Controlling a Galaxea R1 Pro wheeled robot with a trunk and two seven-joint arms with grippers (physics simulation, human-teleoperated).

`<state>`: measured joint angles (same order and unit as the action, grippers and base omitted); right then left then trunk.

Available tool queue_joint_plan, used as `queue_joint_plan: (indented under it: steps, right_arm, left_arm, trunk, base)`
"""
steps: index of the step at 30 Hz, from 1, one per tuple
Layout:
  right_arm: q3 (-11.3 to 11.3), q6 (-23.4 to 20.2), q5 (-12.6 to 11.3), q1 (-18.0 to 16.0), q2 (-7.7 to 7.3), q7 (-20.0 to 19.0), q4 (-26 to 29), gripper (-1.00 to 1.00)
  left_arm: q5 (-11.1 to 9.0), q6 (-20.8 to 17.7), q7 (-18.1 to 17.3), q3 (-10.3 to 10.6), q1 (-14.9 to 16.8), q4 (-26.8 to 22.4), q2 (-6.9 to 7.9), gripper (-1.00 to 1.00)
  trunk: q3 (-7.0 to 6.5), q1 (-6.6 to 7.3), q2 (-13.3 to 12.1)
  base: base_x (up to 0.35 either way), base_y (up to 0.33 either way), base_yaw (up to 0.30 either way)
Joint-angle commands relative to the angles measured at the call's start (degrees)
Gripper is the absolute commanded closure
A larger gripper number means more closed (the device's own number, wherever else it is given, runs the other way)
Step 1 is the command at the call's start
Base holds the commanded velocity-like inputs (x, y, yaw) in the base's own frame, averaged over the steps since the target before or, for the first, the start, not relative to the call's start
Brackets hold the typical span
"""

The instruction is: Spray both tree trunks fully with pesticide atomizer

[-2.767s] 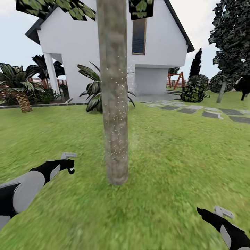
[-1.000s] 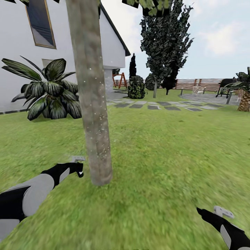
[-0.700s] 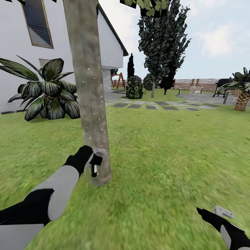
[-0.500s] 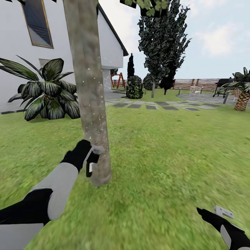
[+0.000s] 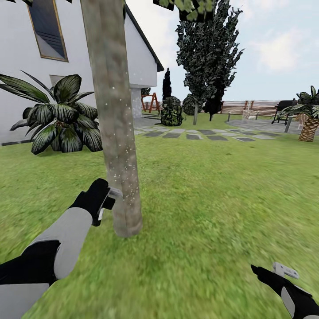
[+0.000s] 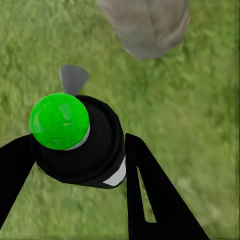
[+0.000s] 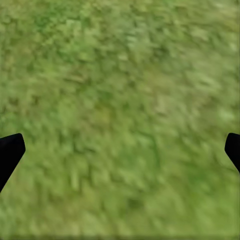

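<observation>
Now the left end effector, closed around the slim bright green-capped pesticide atomizer, sits just beside the upright mottled grey-brown tree trunk; right end effector hangs open over grass

A white gabled house stands far left, a broad-leaved dark green plant before it; grey stepping stones cross the far lawn.

Arms: grey shells, black joint sections | left hand: black, slotted fingers | right hand: black, grey bracket
</observation>
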<state>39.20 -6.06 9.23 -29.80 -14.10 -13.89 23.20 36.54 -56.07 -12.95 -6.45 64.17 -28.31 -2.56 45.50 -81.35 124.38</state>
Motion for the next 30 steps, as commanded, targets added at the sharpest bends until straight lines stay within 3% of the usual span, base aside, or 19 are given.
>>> queue_joint_plan:
  steps: [1,4,7,21,30]
  right_arm:
    - [0.00,0.00,0.00,0.00,0.01,0.00,0.00,-1.00]
    - [0.00,0.02,0.00,0.00,0.01,0.00,0.00,-1.00]
    - [0.00,0.04,0.00,0.00,-0.01,0.00,0.00,-1.00]
    - [0.00,0.00,0.01,0.00,0.01,0.00,0.00,-1.00]
    - [0.00,0.01,0.00,0.00,0.01,0.00,0.00,-1.00]
  left_arm:
    - [0.21,0.11,-1.07,0.02,0.00,0.03,0.31,1.00]
    - [0.20,0.24,-6.09,0.03,-0.01,0.48,2.68,1.00]
    - [0.27,0.26,-7.86,0.05,-0.01,0.60,3.40,1.00]
    - [0.30,0.26,-8.44,0.22,-0.45,0.71,3.62,1.00]
    - [0.37,0.07,-8.48,0.12,-0.36,0.48,3.55,1.00]
  trunk:
    - [0.00,0.00,0.00]
    - [0.00,0.00,0.00]
    - [0.00,0.00,0.00]
    - [0.00,0.00,0.00]
    - [0.00,0.00,0.00]
  base:
    - [0.000,0.000,0.000]
    - [0.000,0.000,0.000]
    - [0.000,0.000,0.000]
    - [0.002,0.000,0.000]
    - [0.116,0.044,0.000]
